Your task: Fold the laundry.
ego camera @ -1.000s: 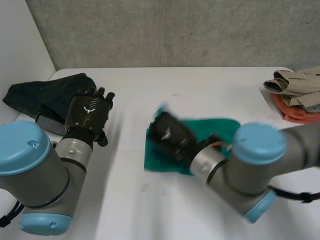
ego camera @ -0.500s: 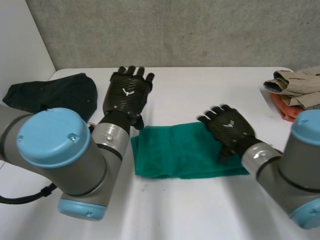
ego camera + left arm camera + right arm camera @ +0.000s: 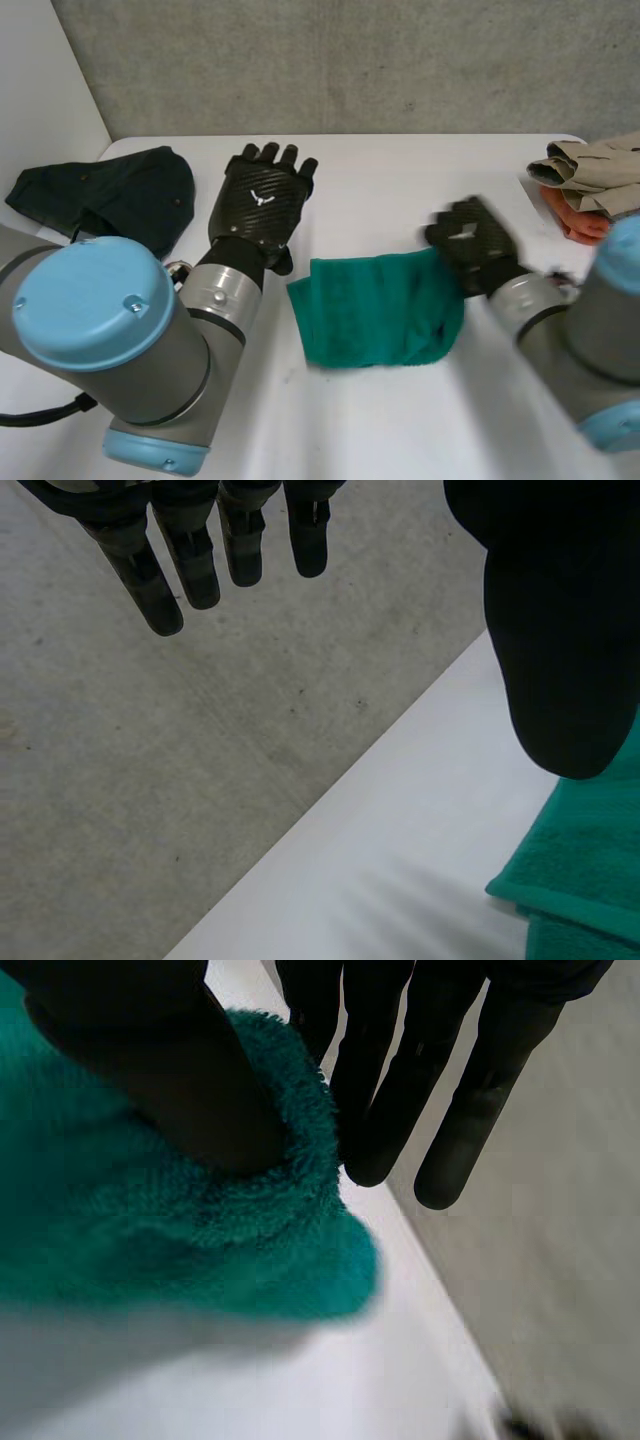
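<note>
A green towel (image 3: 375, 310) lies bunched in the middle of the white table (image 3: 400, 170). My right hand (image 3: 472, 245) is at the towel's far right corner. In the right wrist view the thumb (image 3: 190, 1080) presses the green towel (image 3: 150, 1230) edge against the fingers (image 3: 385, 1080), so the hand is shut on it. My left hand (image 3: 262, 205) hovers left of the towel with straight, spread fingers (image 3: 190, 555), holding nothing. A corner of the green towel (image 3: 585, 890) lies beside its thumb (image 3: 555, 630).
A dark cloth (image 3: 110, 195) lies at the table's back left. A pile of beige and orange clothes (image 3: 590, 185) sits at the back right edge. A grey wall (image 3: 350, 60) stands behind the table.
My right hand has gone from lying flat on the towel to pinching its right corner. The towel is now narrower and more bunched. The left hand has moved towards the towel.
</note>
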{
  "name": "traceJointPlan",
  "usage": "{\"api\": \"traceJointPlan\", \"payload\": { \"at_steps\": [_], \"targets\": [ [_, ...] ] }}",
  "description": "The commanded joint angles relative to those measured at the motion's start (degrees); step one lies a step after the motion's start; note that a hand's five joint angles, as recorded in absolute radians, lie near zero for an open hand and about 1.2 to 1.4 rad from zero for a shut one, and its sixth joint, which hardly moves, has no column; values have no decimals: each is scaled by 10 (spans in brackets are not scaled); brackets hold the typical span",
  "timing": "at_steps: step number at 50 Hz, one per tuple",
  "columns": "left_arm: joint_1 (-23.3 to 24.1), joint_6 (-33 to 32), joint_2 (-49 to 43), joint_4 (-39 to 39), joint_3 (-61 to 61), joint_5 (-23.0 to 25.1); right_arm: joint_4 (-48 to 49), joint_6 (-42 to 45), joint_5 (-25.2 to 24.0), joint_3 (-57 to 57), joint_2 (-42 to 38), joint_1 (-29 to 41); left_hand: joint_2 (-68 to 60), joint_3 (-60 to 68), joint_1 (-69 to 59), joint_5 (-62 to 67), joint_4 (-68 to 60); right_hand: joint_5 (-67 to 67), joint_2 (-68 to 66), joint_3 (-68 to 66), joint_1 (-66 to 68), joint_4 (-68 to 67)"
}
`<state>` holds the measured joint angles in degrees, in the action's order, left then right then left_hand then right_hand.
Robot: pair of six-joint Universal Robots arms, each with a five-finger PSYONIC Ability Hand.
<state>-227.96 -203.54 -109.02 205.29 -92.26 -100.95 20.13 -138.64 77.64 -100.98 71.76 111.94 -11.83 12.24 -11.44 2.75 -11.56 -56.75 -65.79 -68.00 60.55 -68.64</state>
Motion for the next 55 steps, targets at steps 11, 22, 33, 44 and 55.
{"api": "traceJointPlan", "payload": {
  "at_steps": [11, 22, 33, 44, 55],
  "targets": [
    [-14, 22, 7, -9, -4, -4, -4, -231, -78, 34, -18, 70, 13, -17, 9, -22, 10, 568, 558, 580, -505, 586],
    [21, 108, -79, -88, 118, 8, -117, -410, -88, 80, 15, -30, -6, 2, -10, -3, -8, 568, 558, 580, -505, 586],
    [35, 177, -200, -272, 205, -1, -248, -336, -88, 202, -141, -25, 4, -9, 0, -14, 2, 568, 558, 580, -505, 586],
    [34, 112, -244, -306, 215, -37, -289, -233, -32, 248, -199, 0, -1, -3, -5, -8, -3, 452, 443, 465, -390, 471],
    [30, 70, -137, -272, 211, -34, -137, -146, 27, 132, -60, 48, 8, -12, 4, -17, 5, 462, 453, 475, -400, 481]
  ]
}}
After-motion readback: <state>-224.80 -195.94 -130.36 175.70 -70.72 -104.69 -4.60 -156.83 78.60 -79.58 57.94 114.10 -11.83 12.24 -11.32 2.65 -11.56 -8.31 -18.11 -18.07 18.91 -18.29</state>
